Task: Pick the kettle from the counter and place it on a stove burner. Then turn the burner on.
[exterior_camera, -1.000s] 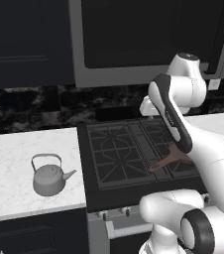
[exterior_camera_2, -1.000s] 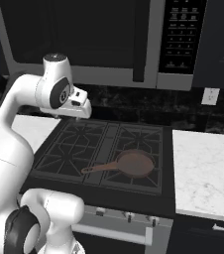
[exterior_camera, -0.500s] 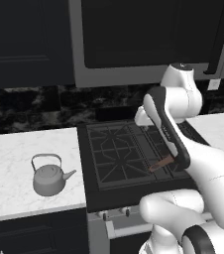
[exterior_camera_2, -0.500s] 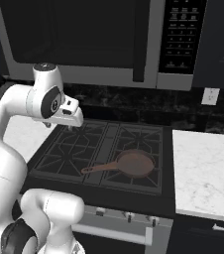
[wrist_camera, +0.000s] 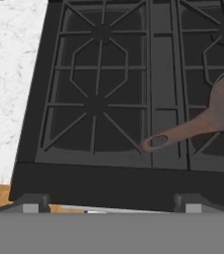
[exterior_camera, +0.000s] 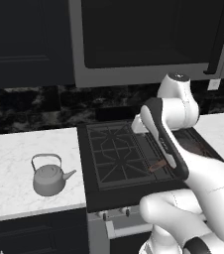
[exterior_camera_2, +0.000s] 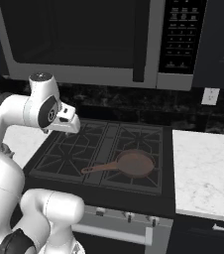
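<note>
- The tool [exterior_camera_2: 69, 125] hangs over the left half of the black cooktop [exterior_camera_2: 109, 144], pointing down at it.
- Its jaws stand wide apart, released, with nothing between them.
- In the hand view the two finger tips [wrist_camera: 30, 202] sit far apart at the bottom edge, over the cooktop's front lip.
- The kettle [exterior_camera: 49, 177] stands upright on the white marble counter [exterior_camera: 10, 158], well off to the tool's left and apart from it.
- The kettle's wire handle arches up over the lid, and its spout points toward the cooktop.
- The kettle sits near the counter's front edge, close to the cooktop but not touching it.
- Right below the tool is the front left burner [wrist_camera: 96, 104] under its spoked grate, with nothing on it.
- The rear left burner [wrist_camera: 101, 32] lies just beyond that one, also bare.
- A brown pan [wrist_camera: 218, 106] rests on the grate to the tool's right, over the front right burner.
- The pan's long handle reaches toward the middle of the cooktop, and its end lies near the front left burner.
- A dark sliver shows at the left edge of the hand view on the counter; I cannot tell what it is.
</note>
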You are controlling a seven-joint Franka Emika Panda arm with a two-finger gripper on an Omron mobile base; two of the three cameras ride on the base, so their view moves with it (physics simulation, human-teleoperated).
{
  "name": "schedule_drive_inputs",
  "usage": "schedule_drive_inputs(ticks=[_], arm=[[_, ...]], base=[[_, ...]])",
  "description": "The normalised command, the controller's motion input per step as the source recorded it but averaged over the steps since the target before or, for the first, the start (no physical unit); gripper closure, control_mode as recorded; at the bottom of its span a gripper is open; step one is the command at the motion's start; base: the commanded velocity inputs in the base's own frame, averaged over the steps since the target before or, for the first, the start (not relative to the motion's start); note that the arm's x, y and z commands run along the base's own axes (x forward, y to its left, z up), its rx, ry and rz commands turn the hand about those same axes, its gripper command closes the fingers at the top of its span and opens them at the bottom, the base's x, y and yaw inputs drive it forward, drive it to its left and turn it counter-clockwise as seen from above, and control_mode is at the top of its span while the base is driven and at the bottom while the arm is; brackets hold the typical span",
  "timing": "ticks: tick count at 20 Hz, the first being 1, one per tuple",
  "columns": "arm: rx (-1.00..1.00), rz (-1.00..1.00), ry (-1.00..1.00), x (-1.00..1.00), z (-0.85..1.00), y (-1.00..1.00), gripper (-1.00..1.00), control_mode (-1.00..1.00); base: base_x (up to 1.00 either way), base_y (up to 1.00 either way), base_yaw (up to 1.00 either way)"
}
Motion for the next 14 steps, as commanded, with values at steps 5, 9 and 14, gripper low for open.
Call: schedule_drive_inputs(ticks=[5,9,14], arm=[[0.0,0.06,-0.02,-0.08,-0.34,0.33,-1.0,-1.0],[0.0,0.08,0.0,-0.02,-0.28,0.55,-1.0,-1.0],[-0.01,0.15,0.0,0.0,-0.27,0.62,-1.0,-1.0]], base=[[0.0,0.0,0.0],[0.0,0.0,0.0],[0.0,0.0,0.0]])
